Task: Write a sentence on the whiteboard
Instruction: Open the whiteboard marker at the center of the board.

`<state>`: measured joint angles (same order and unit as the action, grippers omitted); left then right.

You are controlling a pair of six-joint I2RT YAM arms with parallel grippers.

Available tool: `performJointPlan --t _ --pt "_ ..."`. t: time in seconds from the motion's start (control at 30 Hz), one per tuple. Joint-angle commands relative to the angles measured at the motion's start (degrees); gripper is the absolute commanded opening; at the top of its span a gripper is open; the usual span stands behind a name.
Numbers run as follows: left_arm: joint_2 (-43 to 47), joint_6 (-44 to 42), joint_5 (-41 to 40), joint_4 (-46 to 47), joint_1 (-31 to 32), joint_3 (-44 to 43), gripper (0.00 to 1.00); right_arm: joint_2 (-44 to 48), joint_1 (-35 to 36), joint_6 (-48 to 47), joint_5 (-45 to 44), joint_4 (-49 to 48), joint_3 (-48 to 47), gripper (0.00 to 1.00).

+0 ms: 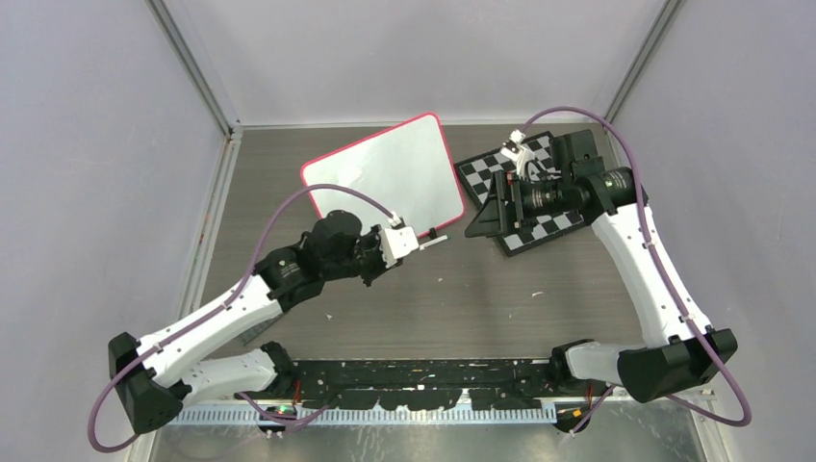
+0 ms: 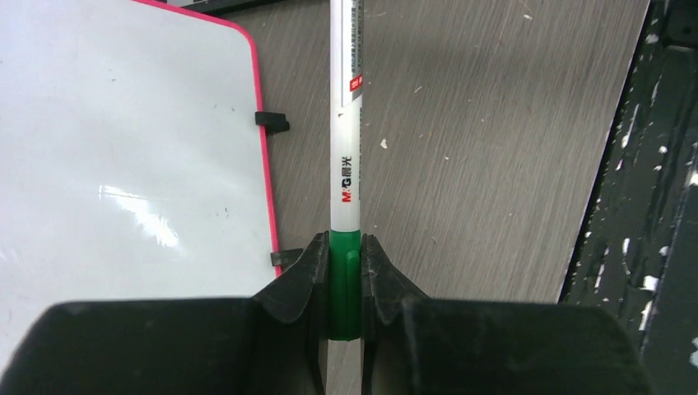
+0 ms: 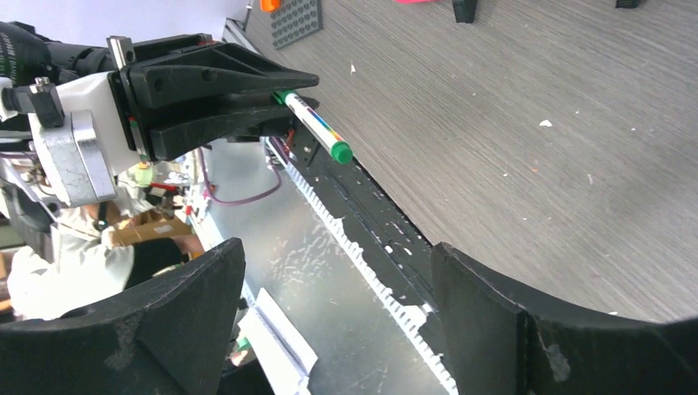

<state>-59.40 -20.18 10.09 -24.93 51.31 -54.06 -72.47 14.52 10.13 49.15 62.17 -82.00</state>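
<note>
Writing has not begun: the whiteboard is blank, so the whole job is left. It lies tilted at the back of the table, beside the checkered board. The left claw is clamped on the green end of the marker, just beside the whiteboard. The right claw is wide apart and holds nothing. I count one whiteboard, two black clips, one marker and two claws.

Camera set: one overhead, two wrist-mounted.
Overhead looks down on whiteboard from afar; left wrist close beside its clipped edge; right wrist low, just off that edge; both share marker.
</note>
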Motion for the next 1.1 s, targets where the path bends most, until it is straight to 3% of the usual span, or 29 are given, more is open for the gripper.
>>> performJointPlan --t 0.0,0.13,0.27,0.4,0.67,0.87,1.07 --pt "2.06 5.47 3.81 -0.02 -2.35 -1.57 0.00 -0.84 -0.11 -0.52 5.17 4.02 -4.25 0.87" --pt "0.82 11.02 6.41 1.88 -6.98 -2.22 0.00 -3.95 -0.12 -1.31 5.78 6.91 -6.03 0.85" --pt "0.63 12.24 7.11 4.56 -7.28 -1.58 0.00 -6.28 -0.18 -2.09 6.26 11.04 -10.04 0.83" --pt "-0.54 13.66 8.03 6.82 -7.28 -1.94 0.00 -7.62 1.45 2.04 8.08 6.13 -9.65 0.82" --pt "-4.59 10.94 13.82 6.69 -6.84 -5.07 0.00 -8.37 7.13 3.19 7.96 2.44 -8.23 0.78" --pt "-5.96 9.78 17.18 8.75 -6.40 -6.70 0.00 -8.74 7.46 5.05 6.29 0.49 -6.36 0.68" --pt "-4.87 4.32 18.44 9.52 -4.57 -6.11 0.00 -8.39 7.45 6.77 9.95 -0.53 -4.53 0.66"
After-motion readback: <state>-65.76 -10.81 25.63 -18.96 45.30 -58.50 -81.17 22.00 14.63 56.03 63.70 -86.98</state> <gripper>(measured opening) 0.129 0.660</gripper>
